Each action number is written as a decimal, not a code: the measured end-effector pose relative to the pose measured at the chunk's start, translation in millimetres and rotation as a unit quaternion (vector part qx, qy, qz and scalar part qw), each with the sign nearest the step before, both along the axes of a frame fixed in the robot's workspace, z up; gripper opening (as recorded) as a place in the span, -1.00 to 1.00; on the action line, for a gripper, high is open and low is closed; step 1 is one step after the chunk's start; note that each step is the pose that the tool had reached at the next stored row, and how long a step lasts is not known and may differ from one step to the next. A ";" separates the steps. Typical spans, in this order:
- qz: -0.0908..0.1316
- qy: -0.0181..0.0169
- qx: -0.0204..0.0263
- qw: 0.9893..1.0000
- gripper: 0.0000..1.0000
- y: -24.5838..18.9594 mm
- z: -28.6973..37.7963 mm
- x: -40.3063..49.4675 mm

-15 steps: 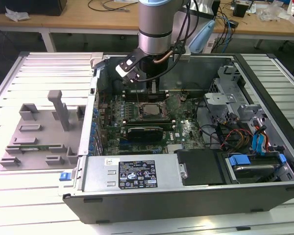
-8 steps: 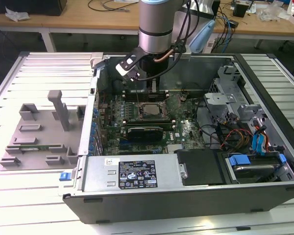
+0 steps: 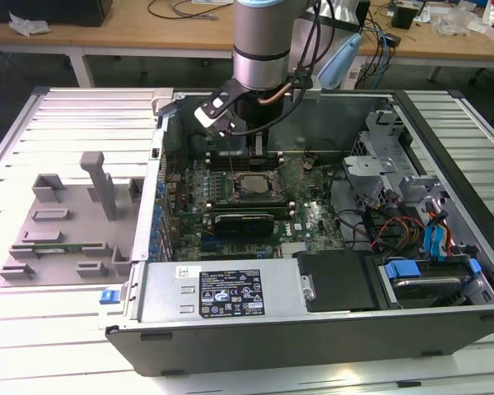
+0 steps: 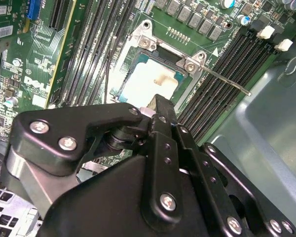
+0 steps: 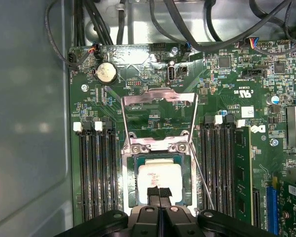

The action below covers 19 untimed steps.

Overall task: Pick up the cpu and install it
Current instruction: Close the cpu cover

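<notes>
The cpu [image 5: 160,175] is a pale square chip lying flat in the dark socket [image 5: 129,182] on the green motherboard. It lies in the same socket in the second wrist view [image 4: 148,79] and in the exterior view [image 3: 252,188]. The socket's metal load frame [image 5: 159,98] stands flipped open, and its thin lever [image 5: 203,182] sticks out to one side. My gripper [image 5: 159,193] hangs just over the cpu's edge with its two black fingers pressed together and nothing visible between them. The exterior view places the gripper [image 3: 253,156] inside the case, just above the socket.
Memory slots [image 5: 91,173] flank the socket on both sides. A coin battery [image 5: 106,72] and black cables [image 5: 187,24] lie beyond the open frame. The case wall [image 3: 296,325], drive bays [image 3: 428,271] and a grey fixture tray [image 3: 66,222] at the exterior view's left surround the board.
</notes>
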<state>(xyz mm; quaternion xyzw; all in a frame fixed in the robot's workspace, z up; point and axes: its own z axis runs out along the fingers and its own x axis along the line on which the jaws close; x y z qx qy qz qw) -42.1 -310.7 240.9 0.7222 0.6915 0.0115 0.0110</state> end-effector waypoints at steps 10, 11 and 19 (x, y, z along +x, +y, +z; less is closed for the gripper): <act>0.000 0.000 0.000 1.000 -0.79 0.2 41.0 0.0; 0.000 0.000 0.000 1.000 -0.79 0.1 44.7 0.0; 0.000 0.000 0.000 1.000 -0.79 0.1 47.3 31.3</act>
